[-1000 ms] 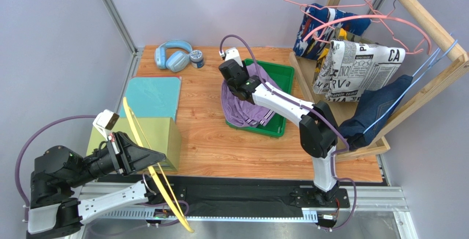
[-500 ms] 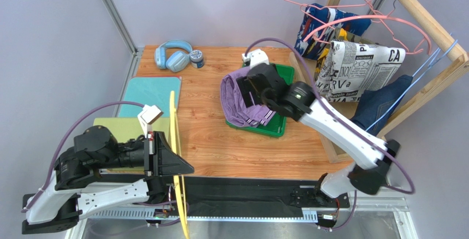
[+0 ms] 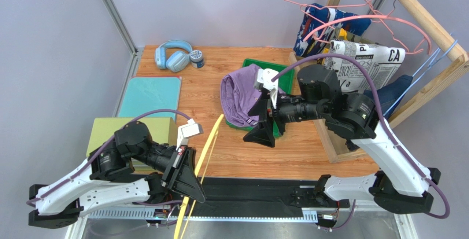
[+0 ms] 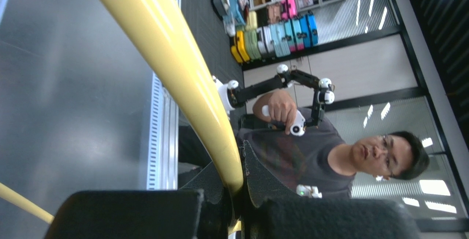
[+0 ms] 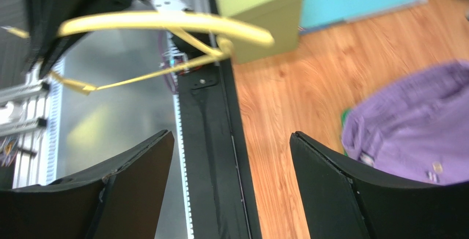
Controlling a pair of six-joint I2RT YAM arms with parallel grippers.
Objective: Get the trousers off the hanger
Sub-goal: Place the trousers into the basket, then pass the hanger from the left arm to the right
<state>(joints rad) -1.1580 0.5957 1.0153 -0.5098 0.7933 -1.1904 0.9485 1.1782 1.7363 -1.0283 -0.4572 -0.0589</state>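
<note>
The purple trousers (image 3: 238,91) lie bunched on the green tray (image 3: 279,69), off any hanger; they also show in the right wrist view (image 5: 418,123). My left gripper (image 3: 195,187) is at the table's front edge, shut on the bare yellow hanger (image 3: 212,140). In the left wrist view the pads (image 4: 258,181) pinch the yellow hanger (image 4: 187,85). My right gripper (image 3: 261,132) hovers open and empty just in front of the tray, jaws wide (image 5: 230,140), facing the yellow hanger (image 5: 165,22). The newsprint trousers (image 3: 360,63), denim trousers (image 3: 392,95) and blue-white-red trousers (image 3: 322,27) hang on the rack.
The wooden rack (image 3: 424,13) stands at the right with pink wire hangers (image 3: 358,5) and a blue hanger (image 3: 426,66). Blue headphones (image 3: 173,55) and a small jar (image 3: 197,58) sit at the back. A teal folder (image 3: 151,96) and an olive box (image 3: 129,132) lie at the left.
My right gripper let go of the purple trousers in the tray, opened wide and swung toward the front. My left arm carried the yellow hanger rightward along the front edge.
</note>
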